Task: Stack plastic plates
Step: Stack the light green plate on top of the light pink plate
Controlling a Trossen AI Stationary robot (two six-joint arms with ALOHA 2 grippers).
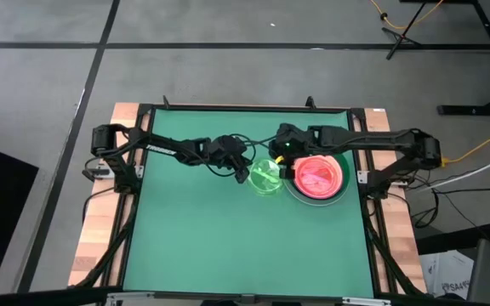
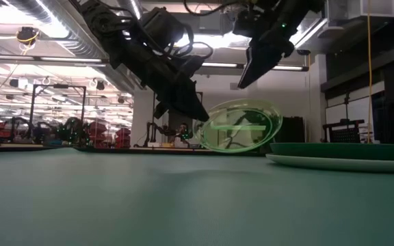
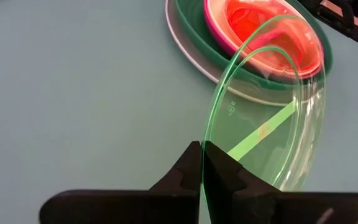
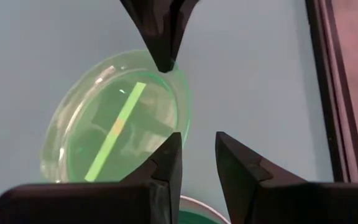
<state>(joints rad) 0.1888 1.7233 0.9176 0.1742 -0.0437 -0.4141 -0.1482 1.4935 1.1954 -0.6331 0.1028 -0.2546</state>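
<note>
One green bench (image 1: 228, 229) carries everything here, with both dark arms reaching in over its far half. To the right of centre sits a stack of plates (image 1: 319, 178): a pale plate at the bottom, a dark green one on it, then a pink one, and an orange-red translucent plate on top, all nested and lying flat. Just left of that stack, and lifted clear of the bench in the low view, is a lime green translucent plate (image 2: 241, 126) with a bright bar across its centre; it is tilted, its raised edge toward the right arm. The left claw (image 3: 201, 163) is pinched shut on that plate's rim, its two dark fingers pressed together with the thin green edge between them. The right claw (image 4: 197, 158) hangs above the gap between the lime plate and the stack, its fingers parted with a narrow gap and holding nothing.
</note>
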